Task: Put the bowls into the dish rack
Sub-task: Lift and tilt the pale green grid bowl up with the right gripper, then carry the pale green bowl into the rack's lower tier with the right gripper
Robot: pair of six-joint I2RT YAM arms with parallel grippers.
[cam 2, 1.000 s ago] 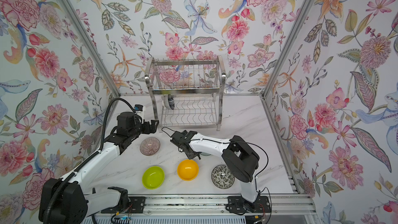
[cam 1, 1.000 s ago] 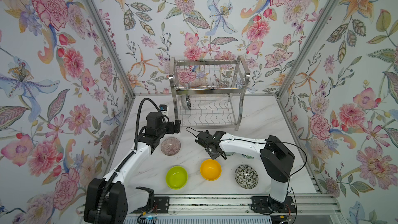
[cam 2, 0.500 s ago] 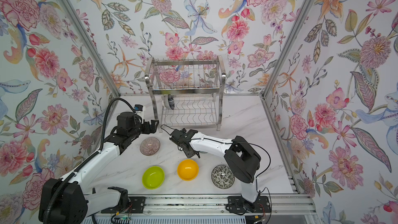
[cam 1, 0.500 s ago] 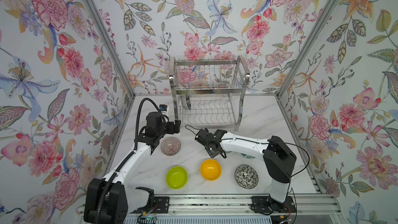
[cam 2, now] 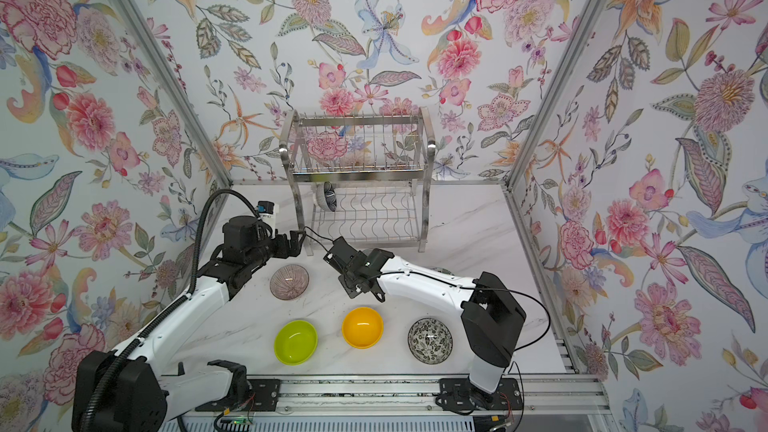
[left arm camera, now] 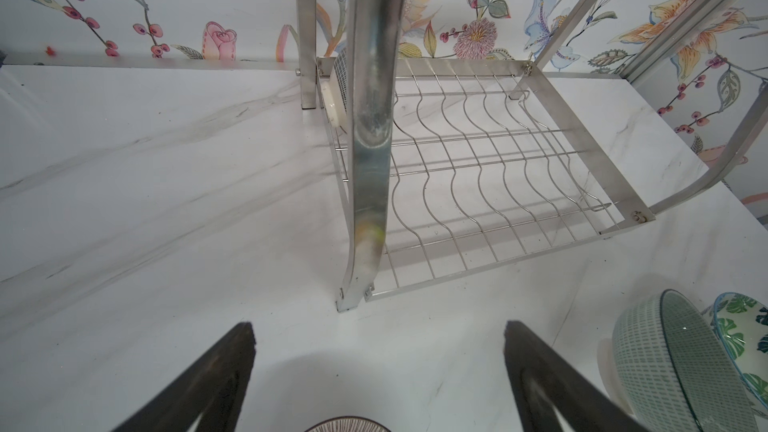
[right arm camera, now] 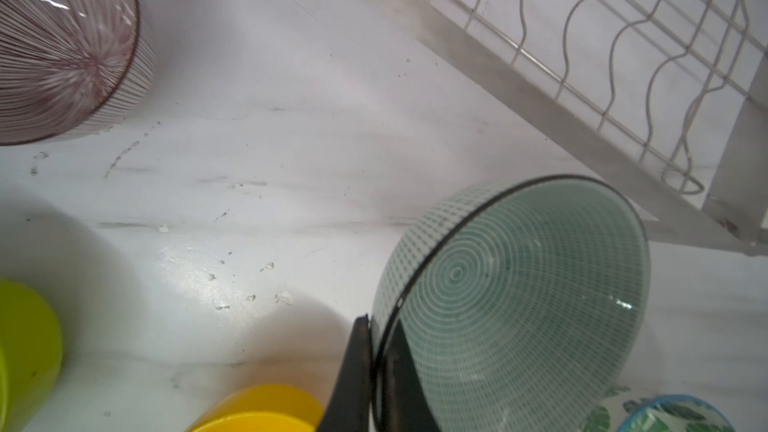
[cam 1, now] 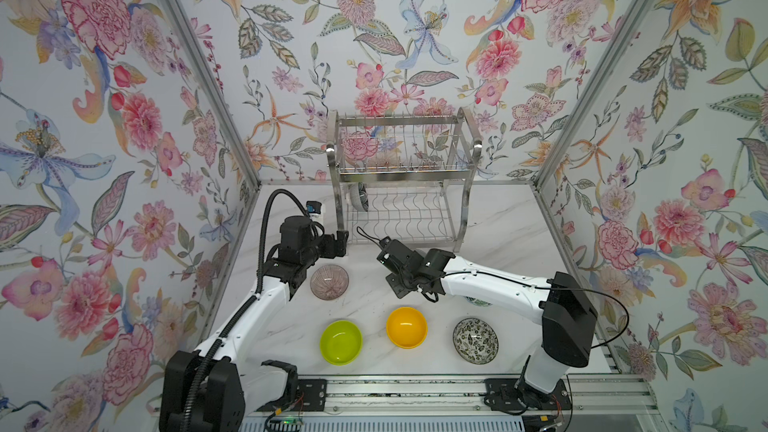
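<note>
Marble tabletop (cam 1: 498,234) seen from above. At the left, the left gripper (left arm camera: 378,326) hangs with its jaws spread wide and nothing between them, near the front-left post of the dish rack (cam 1: 401,172). Just beside it sits the pinkish-brown ribbed bowl (cam 1: 329,281). A dark patterned bowl (cam 1: 360,197) stands on edge at the left end of the rack's lower tier. Along the front edge sit the lime green bowl (cam 1: 340,342), the orange-yellow bowl (cam 1: 406,327) and the black-and-white floral bowl (cam 1: 475,340). Right of centre, the right gripper (right arm camera: 376,334) pinches the rim of the pale mint bowl (right arm camera: 519,292), which is steeply tilted in front of the rack. The green-leaf bowl (right arm camera: 665,413) is just beside it.
</note>
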